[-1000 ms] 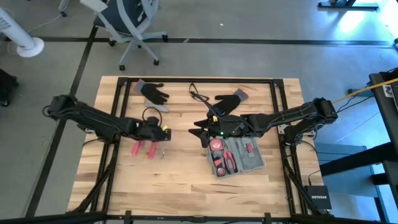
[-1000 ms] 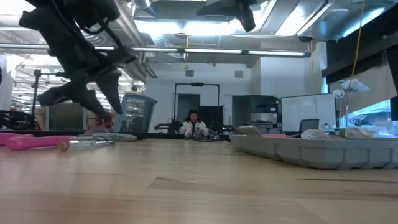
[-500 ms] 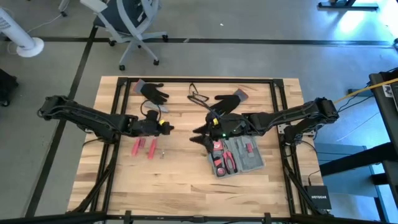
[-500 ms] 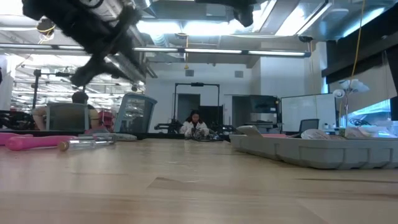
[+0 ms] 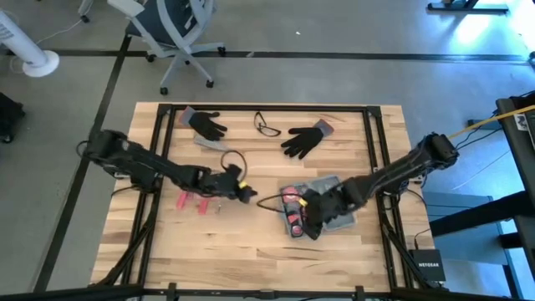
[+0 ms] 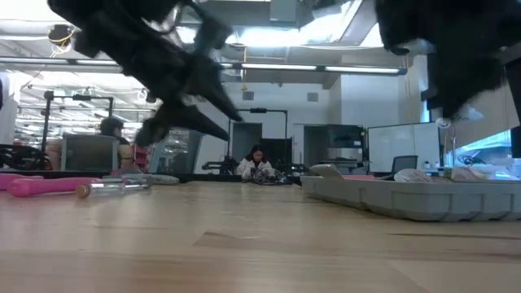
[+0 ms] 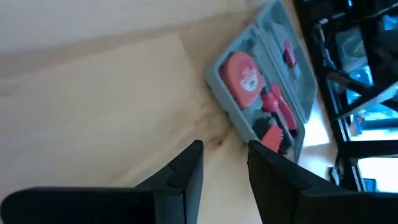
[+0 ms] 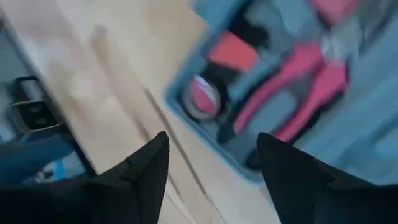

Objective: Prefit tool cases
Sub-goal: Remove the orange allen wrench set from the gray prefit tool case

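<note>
A: Where's the tool case (image 5: 328, 203)?

B: Lying open on the bench (image 5: 251, 255), on the right half, about midway between the far and near edges. Grey tray facing up.

A: Anything seated in it?

B: Yes, partly filled. Round red tape measure (image 7: 241, 76) in a slot at one end, red-handled pliers (image 8: 298, 68) alongside, a smaller red piece further in. Several grey slots look bare, though hard to be sure.

A: And left outside?

B: Loose red-handled tools (image 5: 194, 201) lying on the left half, well apart from the case. By that reckoning, roughly midway: some fitted, some waiting, lid not shut.

A: Grippers?

B: Left gripper (image 5: 247, 193) near the middle of the bench, between the loose tools and the case, pointing toward the case. Fingers (image 7: 186, 171) parted by a narrow gap, nothing between them. Right gripper (image 5: 308, 222) over the case's near left corner, fingers (image 8: 146, 165) partly open, holding nothing.

A: Other clutter?

B: Two black gloves (image 5: 206, 124) and a pair of glasses (image 5: 267, 128) along the far edge, untouched. Not part of the job.

A: Next, at a guess?

B: Probably fetching the loose tools and pressing them into the bare slots.
</note>
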`<state>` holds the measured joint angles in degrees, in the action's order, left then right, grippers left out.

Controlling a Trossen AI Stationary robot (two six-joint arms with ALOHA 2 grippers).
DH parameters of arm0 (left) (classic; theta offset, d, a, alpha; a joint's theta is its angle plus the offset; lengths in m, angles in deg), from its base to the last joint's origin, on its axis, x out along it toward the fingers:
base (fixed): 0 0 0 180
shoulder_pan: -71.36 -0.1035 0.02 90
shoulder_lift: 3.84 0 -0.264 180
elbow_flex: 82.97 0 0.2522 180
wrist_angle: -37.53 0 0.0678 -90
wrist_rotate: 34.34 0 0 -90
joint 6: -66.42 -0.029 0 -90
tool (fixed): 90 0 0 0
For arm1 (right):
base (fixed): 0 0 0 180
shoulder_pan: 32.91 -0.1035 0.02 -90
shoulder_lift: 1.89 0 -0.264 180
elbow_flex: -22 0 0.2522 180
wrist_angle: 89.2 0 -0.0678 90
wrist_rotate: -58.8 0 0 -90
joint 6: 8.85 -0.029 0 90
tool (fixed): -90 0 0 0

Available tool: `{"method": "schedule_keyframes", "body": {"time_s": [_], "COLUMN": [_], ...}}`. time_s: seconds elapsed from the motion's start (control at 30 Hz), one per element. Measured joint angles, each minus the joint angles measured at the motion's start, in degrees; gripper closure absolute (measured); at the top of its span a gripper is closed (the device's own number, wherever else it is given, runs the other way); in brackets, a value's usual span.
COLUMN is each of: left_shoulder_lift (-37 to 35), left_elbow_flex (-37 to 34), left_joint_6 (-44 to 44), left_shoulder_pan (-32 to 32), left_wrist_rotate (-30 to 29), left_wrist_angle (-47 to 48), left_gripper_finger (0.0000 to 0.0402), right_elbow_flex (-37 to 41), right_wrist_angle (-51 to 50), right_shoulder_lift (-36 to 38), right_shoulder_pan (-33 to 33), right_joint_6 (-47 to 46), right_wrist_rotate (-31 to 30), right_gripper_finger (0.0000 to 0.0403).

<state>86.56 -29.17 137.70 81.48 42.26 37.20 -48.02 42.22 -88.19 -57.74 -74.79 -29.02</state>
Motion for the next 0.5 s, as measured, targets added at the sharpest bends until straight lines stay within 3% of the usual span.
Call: {"method": "schedule_keyframes", "body": {"time_s": [0.13, 0.27, 0.5], "left_shoulder_lift": [6.12, 6.88, 5.57], "left_elbow_flex": [4.46, 7.57, 8.74], "left_joint_6": [-1.27, -4.21, -8.45], "left_shoulder_pan": [-0.12, -1.54, -4.52], "left_wrist_rotate": [3.60, 4.47, 5.17], "left_wrist_angle": [-0.57, -0.77, 6.95], "left_gripper_finger": [0.0288, 0.0288, 0.0288], "right_elbow_flex": [4.75, 5.32, 5.28], "right_wrist_angle": [10.10, 15.72, 12.98], "right_shoulder_lift": [-0.11, -0.09, -0.29], "right_shoulder_pan": [-0.69, -0.69, 0.63], "right_joint_6": [-8.43, -10.33, -12.20], "right_wrist_rotate": [-1.24, -3.95, -6.48], "right_gripper_finger": [0.0171, 0.0171, 0.0171]}}
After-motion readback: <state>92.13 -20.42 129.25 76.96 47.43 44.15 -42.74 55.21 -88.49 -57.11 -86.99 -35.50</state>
